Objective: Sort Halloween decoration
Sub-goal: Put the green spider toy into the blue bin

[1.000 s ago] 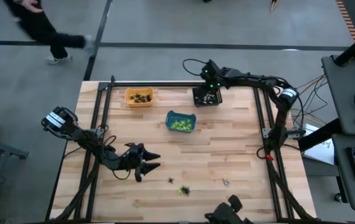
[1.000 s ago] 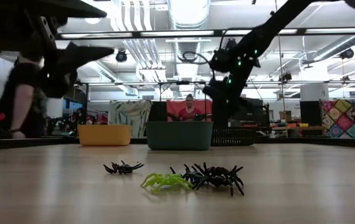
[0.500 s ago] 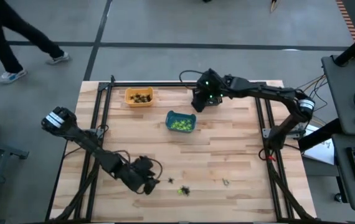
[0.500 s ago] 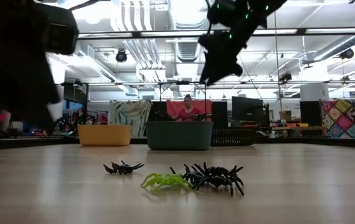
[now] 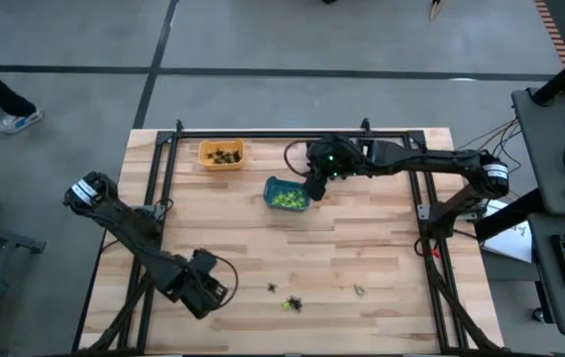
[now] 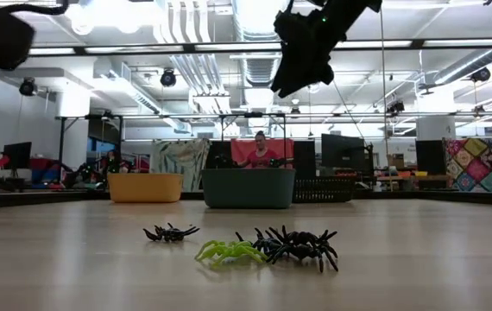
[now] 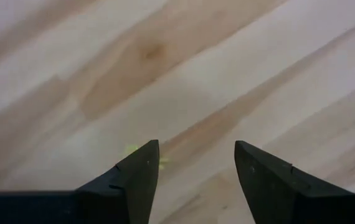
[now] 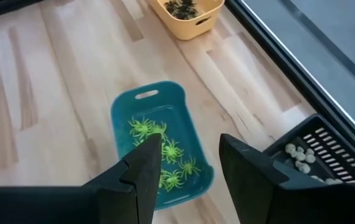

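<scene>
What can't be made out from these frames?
- Right claw: open over the teal bin; the high view hides its tips under the arm.
- Left claw: open over bare wood; the green speck at one finger is too small to identify.
- Pale item on the table: too small in the high view, absent from the low view.
- Black bin: cut off by the right wrist frame edge.

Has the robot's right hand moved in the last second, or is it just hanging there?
Yes. A second ago the right hand hung over the black bin at the table's far edge; now it has swung leftward and nearer, beside the teal bin.
</scene>
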Available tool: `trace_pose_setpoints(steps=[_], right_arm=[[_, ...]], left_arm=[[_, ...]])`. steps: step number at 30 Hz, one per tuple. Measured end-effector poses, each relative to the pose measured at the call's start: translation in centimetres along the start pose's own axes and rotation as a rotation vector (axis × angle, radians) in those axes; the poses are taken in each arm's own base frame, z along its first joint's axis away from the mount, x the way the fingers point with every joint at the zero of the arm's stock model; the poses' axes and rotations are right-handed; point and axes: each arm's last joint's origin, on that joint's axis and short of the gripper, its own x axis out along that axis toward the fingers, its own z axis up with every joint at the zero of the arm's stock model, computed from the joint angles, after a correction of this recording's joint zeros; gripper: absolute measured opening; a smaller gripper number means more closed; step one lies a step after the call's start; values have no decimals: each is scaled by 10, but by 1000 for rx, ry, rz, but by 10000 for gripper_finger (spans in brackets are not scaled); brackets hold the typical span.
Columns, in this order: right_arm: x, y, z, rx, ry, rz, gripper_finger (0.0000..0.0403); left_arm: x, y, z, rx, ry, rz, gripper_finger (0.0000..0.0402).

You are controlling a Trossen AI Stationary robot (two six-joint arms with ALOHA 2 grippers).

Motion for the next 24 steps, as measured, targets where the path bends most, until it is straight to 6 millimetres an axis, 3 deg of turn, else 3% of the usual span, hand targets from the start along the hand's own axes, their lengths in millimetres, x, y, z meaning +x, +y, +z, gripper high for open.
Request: trace_pose_setpoints(steps=[8,18,24], right_arm=[[0,3,-1,11,1,7,155],[0,3,0,25,-1,7,155],[0,3,-1,28,0,7,155]], left_arm=[[18,5,-19,-44,64,109,175],[39,2,-23,-27,38,184,172],[50,1,-25,-16,31,222,144]])
